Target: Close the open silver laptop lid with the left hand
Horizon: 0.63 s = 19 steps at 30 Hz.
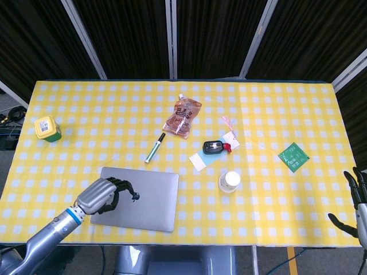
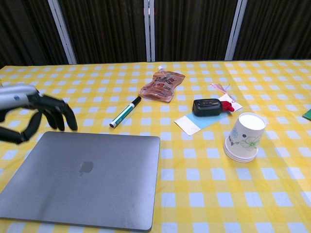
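The silver laptop [image 1: 137, 197] [image 2: 85, 177] lies flat on the yellow checked table with its lid fully down and the logo facing up. My left hand [image 1: 103, 195] [image 2: 34, 112] hovers above the lid's left part, lifted off it, with fingers apart and curved and nothing in them. My right hand [image 1: 354, 200] shows only at the far right edge of the head view, off the table's corner, fingers spread and empty.
A black-capped marker [image 1: 155, 148] lies just behind the laptop. Further back is a brown pouch [image 1: 183, 116]. A black device on a blue card [image 1: 213, 147] and a paper cup [image 1: 230, 181] sit right of the laptop. A green box [image 1: 47, 128] stands far left, a green card [image 1: 293, 156] far right.
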Available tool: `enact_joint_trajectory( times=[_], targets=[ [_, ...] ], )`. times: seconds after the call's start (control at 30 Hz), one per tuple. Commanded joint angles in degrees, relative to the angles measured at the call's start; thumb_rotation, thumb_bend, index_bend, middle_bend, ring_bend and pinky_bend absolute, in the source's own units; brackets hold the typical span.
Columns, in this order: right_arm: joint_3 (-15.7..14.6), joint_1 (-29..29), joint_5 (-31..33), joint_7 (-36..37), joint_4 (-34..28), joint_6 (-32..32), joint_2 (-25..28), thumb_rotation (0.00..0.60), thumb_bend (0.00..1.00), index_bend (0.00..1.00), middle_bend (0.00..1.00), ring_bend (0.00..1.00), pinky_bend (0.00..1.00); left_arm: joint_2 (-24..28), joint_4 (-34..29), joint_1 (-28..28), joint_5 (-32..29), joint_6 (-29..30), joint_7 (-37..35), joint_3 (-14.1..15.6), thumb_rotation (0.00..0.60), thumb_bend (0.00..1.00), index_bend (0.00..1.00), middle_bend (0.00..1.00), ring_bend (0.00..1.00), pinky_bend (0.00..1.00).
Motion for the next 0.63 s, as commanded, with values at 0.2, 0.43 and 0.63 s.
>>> enact_joint_trajectory(
  times=[0.2,0.43,0.63],
  targets=[
    [0.04,-0.21,-0.12,-0.11,-0.07,0.48,0.07,0.600,0.00,0.02,0.00,0.00,0.00,4.47,-4.58,15.91,-7.33,24.44,16.84,-2.98,0.600,0.03,0.00,0.00,0.00,0.00],
    [-0.28,-0.04,-0.12,0.50,0.52,-0.30,0.12,0.600,0.00,0.02,0.00,0.00,0.00,3.23,-1.14,22.80,-6.08,31.89,16.82,-0.47,0.600,0.00,0.00,0.00,0.00,0.00],
    [-0.61,-0.04,-0.77,1.66,0.76,-0.32,0.47,0.600,0.00,0.02,0.00,0.00,0.00,3.23,-0.74,24.26,-4.69,33.08,16.19,-0.66,0.600,0.00,0.00,0.00,0.00,0.00]
  ],
)
